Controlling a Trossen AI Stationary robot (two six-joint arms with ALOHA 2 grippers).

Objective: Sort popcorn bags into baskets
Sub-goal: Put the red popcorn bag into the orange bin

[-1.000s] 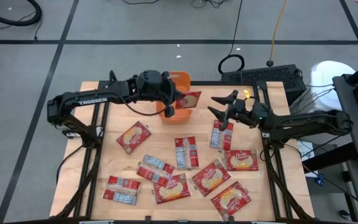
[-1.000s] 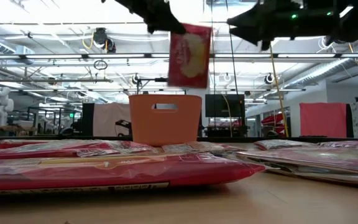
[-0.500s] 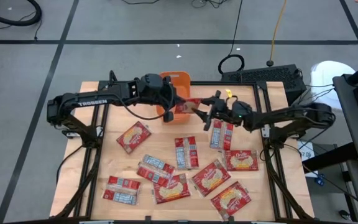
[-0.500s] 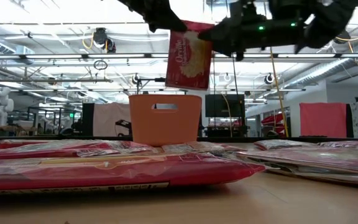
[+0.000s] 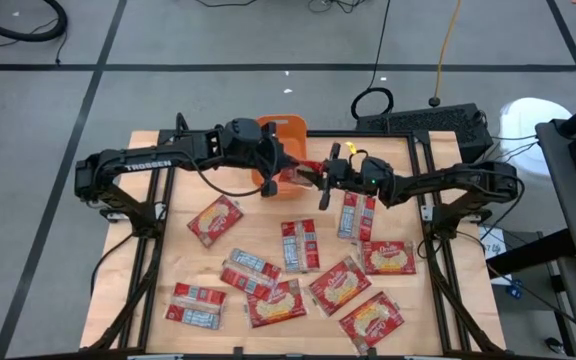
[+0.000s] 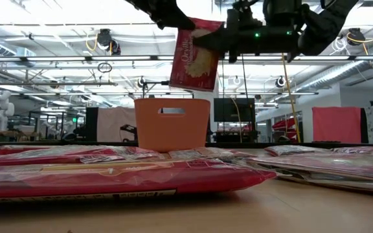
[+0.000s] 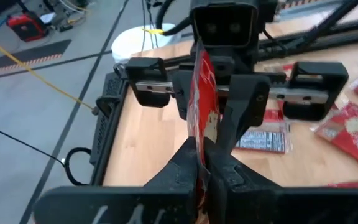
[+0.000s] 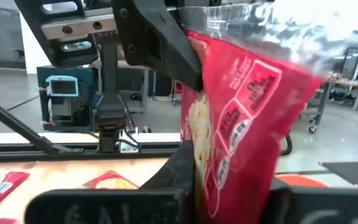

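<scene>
- Popcorn bag [image 6: 196, 55] up in the air, hanging right above the orange basket [image 6: 172, 123], cream label facing the low cam.
- L gripper [image 5: 271, 172] clamped on bag's top edge, over the basket's near rim.
- R gripper [image 5: 320, 180] reaching in from basket's right side, fingers pinched onto the same bag – both grippers gripping it at once.
- Rest of bags [image 5: 300, 244] lying flat on table [image 5: 183, 262], spread out in front of basket, about ten.

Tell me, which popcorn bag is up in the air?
The popcorn bag hanging above the orange basket, pinched by both end effectors; all the others lie flat on the table.
</scene>
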